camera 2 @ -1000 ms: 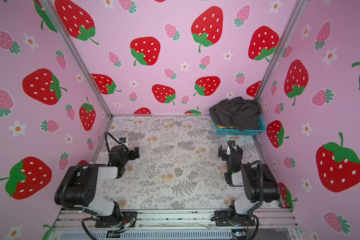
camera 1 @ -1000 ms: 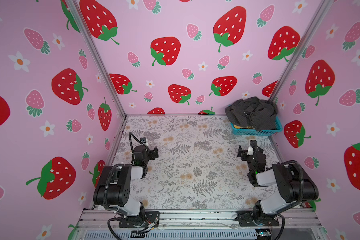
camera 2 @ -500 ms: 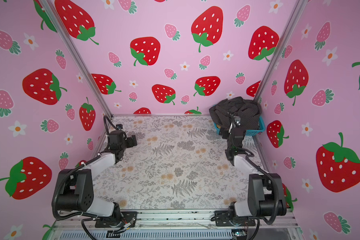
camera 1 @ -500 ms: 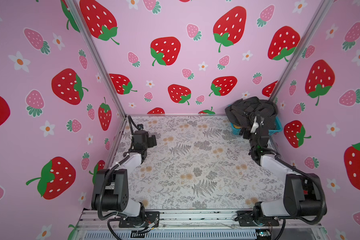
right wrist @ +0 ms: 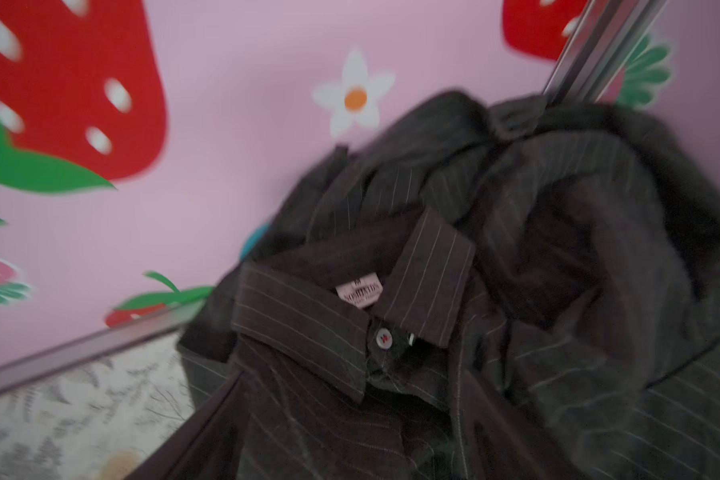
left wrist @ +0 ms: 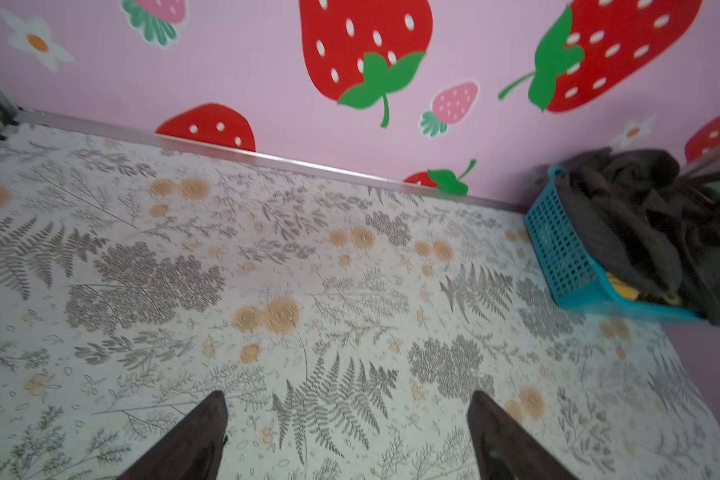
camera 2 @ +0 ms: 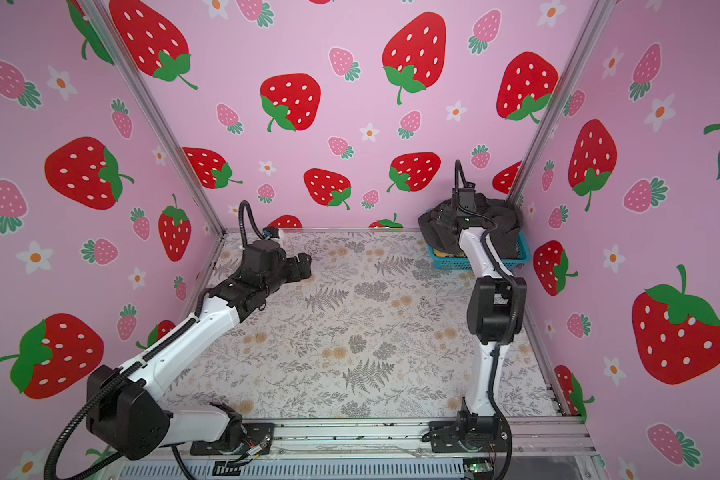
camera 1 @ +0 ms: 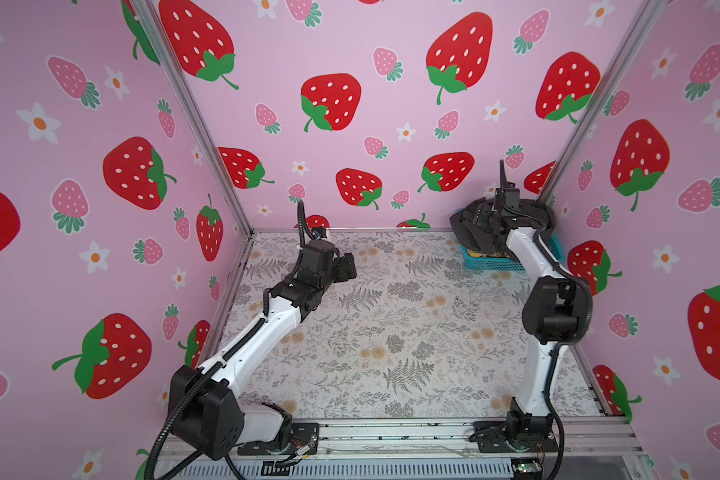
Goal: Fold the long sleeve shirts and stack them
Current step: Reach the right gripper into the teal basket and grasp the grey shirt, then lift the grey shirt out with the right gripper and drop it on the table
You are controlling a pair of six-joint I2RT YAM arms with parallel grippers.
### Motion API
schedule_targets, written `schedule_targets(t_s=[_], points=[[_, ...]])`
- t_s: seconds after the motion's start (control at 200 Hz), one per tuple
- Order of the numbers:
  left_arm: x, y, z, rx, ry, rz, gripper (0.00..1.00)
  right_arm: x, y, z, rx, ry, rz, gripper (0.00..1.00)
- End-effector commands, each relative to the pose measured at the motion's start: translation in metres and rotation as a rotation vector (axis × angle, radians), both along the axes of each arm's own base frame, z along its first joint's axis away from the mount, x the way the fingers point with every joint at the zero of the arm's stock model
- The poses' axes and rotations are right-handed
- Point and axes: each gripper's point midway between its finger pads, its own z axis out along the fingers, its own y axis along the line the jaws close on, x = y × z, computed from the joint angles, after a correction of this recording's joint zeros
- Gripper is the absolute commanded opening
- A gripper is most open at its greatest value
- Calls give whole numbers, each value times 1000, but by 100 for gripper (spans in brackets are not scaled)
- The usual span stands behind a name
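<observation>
**Right arm reaches into the shirt basket; left gripper waits released over the table**

The fern-patterned table [camera 1: 391, 340] lies bare on the near side of the blue basket [camera 1: 489, 262].

Off to the left, well apart from the basket and across the table from it, the left gripper [camera 1: 346, 266] hangs high above the surface. In the left wrist view its two dark fingers [left wrist: 200, 436] stand wide apart with only the tablecloth between them: released, grasping nothing.

The basket sits against the back wall. The dark pinstriped shirt [right wrist: 433, 257] is heaped in the basket, crumpled, and spills over its rim on the side facing the left gripper. Its collar lies upward, with a small white label and one button showing. A strip of mustard-yellow cloth [left wrist: 624, 291] peeps out beneath it, inside the basket.

The right gripper [camera 1: 482, 216] is directly above the basket, down at the top of the dark shirt. The right wrist view is blurred and dark against the cloth, but the gripper is still open, not yet pinching the fabric.
</observation>
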Motion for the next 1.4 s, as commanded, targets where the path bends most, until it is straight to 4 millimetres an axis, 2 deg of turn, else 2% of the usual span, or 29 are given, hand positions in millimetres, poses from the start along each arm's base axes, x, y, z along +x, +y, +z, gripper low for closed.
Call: schedule_targets(t_s=[0.0,0.115,0.14,0.21,0.28,0.34,0.385,0.485,0.55,0.63,0.695,0.725,0.815,0.915,1.026,1.171,1.246,1.301,1.396], points=[[-14,-2,-25,16,91,-6,91,-13,0,-25,-84,173,40,80],[-15,-3,-33,12,119,-3,89,-8,5,-52,-91,217,64,71],[-15,-3,-33,13,119,-4,88,-8,7,-56,-86,220,70,65],[-13,-3,-31,17,112,-2,88,-8,8,-58,-87,224,65,38],[-10,-3,-27,19,105,4,87,-9,9,-45,-100,198,60,24],[-8,-3,-23,17,100,8,86,-10,16,-22,-116,150,78,11],[-7,-4,-18,4,94,12,86,-12,19,3,-137,105,81,5],[-4,-8,-9,-26,88,17,85,-22,37,64,-153,-12,126,0],[-3,-9,-3,-43,85,22,84,-36,53,108,-147,-97,174,0],[-2,-6,7,-51,81,47,83,-61,85,154,-136,-184,270,0],[-4,3,15,-39,72,84,82,-85,112,182,-147,-236,334,0],[-5,8,18,-32,66,108,82,-100,131,194,-147,-261,377,0],[-11,23,30,-24,38,158,83,-144,184,221,-136,-324,525,0],[-21,36,44,-31,2,190,83,-203,244,254,-59,-413,709,0],[-35,55,49,-42,-7,246,84,-260,286,286,56,-510,869,2],[-58,73,39,-60,13,287,84,-305,317,301,225,-539,1018,3],[-70,85,32,-58,28,317,85,-317,328,301,288,-559,1064,4],[-77,93,26,-62,39,336,85,-313,329,287,316,-538,1038,4],[-85,100,15,-74,59,351,86,-301,324,242,327,-459,954,4]])
